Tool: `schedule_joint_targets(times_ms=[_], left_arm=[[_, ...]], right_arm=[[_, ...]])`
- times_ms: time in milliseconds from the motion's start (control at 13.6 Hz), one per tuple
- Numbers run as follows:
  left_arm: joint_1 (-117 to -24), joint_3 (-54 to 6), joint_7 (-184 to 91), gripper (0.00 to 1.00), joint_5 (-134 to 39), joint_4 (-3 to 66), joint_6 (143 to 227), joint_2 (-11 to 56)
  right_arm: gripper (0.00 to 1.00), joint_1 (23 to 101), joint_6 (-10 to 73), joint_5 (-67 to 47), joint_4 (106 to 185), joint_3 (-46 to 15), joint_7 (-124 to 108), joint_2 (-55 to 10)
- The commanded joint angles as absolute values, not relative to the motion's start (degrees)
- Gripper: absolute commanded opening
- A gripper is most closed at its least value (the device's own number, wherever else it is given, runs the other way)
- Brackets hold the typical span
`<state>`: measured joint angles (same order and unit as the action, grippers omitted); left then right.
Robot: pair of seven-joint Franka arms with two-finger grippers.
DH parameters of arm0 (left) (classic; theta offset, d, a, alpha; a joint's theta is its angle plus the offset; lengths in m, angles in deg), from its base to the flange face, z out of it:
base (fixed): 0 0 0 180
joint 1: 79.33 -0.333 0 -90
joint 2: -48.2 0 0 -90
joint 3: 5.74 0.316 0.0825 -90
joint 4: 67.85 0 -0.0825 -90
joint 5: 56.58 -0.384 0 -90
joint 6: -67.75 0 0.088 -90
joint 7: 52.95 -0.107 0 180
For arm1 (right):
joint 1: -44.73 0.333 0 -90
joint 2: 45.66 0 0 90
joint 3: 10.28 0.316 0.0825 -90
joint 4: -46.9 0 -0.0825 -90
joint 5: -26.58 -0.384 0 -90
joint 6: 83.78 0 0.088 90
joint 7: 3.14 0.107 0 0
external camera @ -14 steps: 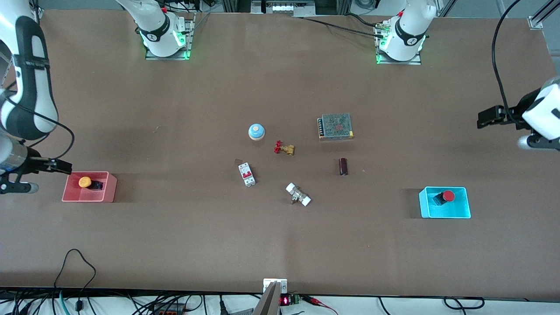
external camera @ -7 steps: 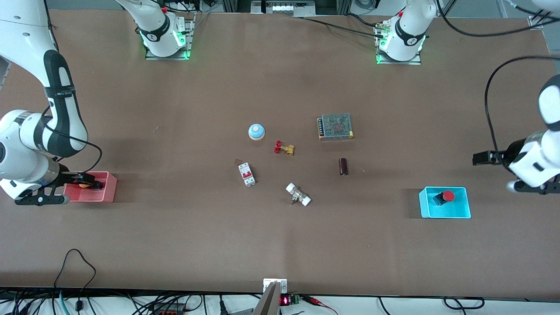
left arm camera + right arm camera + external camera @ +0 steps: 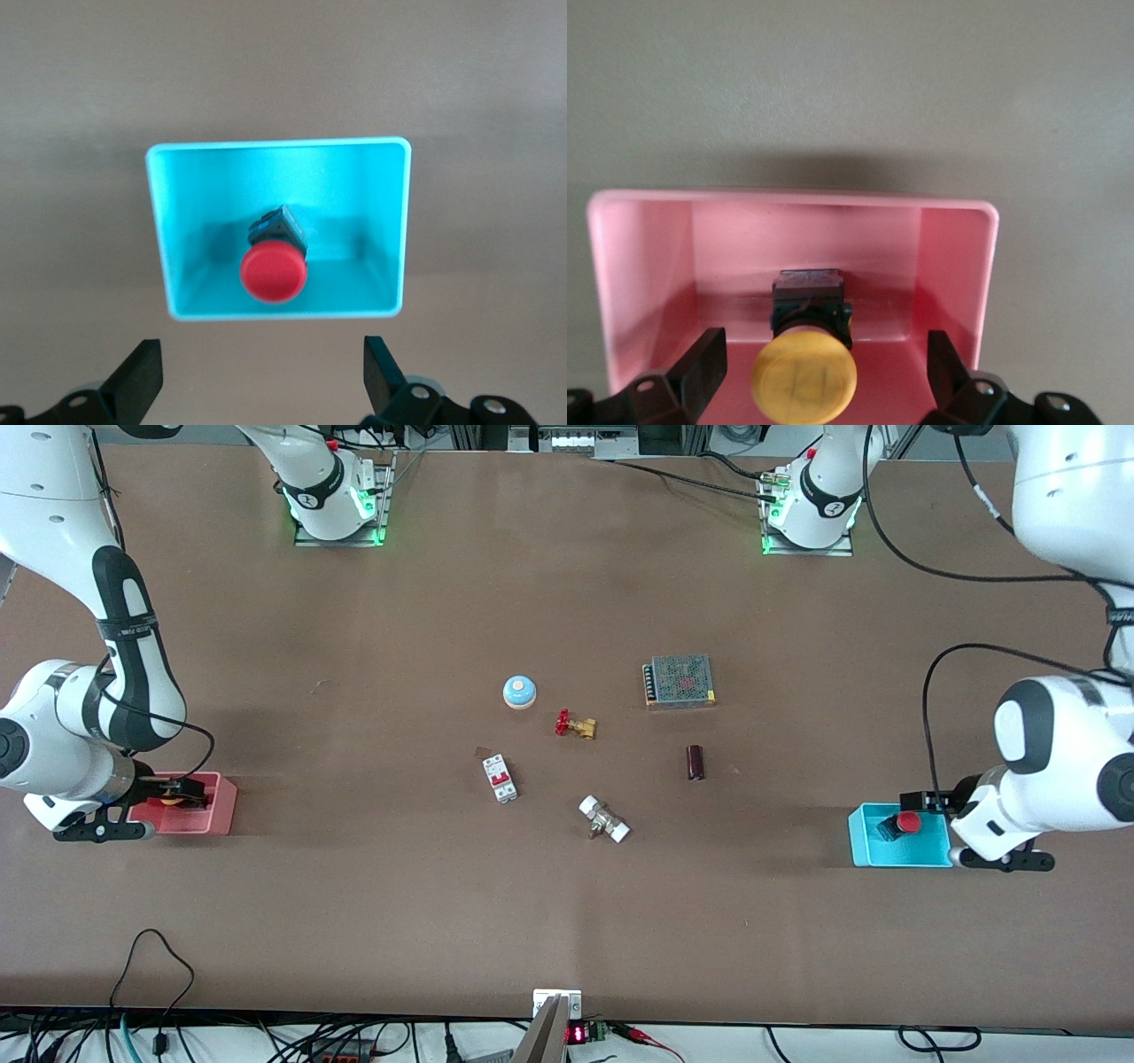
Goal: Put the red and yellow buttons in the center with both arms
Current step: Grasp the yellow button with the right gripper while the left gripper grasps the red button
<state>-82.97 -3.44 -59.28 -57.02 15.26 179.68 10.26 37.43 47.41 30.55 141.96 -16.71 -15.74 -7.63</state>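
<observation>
The yellow button lies in the pink bin at the right arm's end of the table. My right gripper is open above that bin, still coming down toward the yellow button. In the front view the right gripper hides most of the yellow button in the pink bin. The red button lies in the cyan bin. My left gripper is open over that bin's wall toward the left arm's end. In the left wrist view the red button lies in the cyan bin, ahead of the left gripper.
Around the center of the brown tabletop lie a light-blue dome, a brass valve with a red handwheel, a mesh-topped metal box, a dark cylinder, a white and red breaker and a white-capped fitting.
The right gripper came down over the pink bin toward the yellow button. The left arm swung in and down until its gripper reached the cyan bin. The buttons have not moved.
</observation>
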Motion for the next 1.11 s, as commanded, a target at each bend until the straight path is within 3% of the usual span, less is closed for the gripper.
schedule_joint_targets(times_ms=[0,295,590,811,885,1033], left_arm=[[-82.84,-2.84,-60.6,1.0,-55.79,11.43,178.85,6.99],[-82.49,-2.57,-60.6,1.0,-55.97,11.6,179.64,5.84],[-82.58,-2.49,-60.51,0.95,-55.79,11.52,179.73,4.0],[-82.58,-2.49,-60.51,0.84,-55.79,11.52,181.22,3.82],[-82.58,-2.4,-60.51,0.79,-55.79,11.52,181.31,3.82],[-82.58,-2.49,-60.42,0.66,-55.7,11.52,181.31,3.82]], right_arm=[[1.0,35.59,47.79,30.09,141.47,-14.94,-17.64,-7.34],[0.99,35.59,47.88,28.52,140.94,-14.94,-17.64,-6.46],[0.84,35.68,47.88,28.07,140.94,-14.94,-17.73,-6.19],[0.54,35.85,47.88,28.16,140.94,-14.94,-17.81,-6.19],[0.32,35.77,47.88,28.25,140.86,-14.94,-19.03,-6.28],[0.13,35.77,47.62,27.9,140.51,-14.94,-20.54,-6.28]])
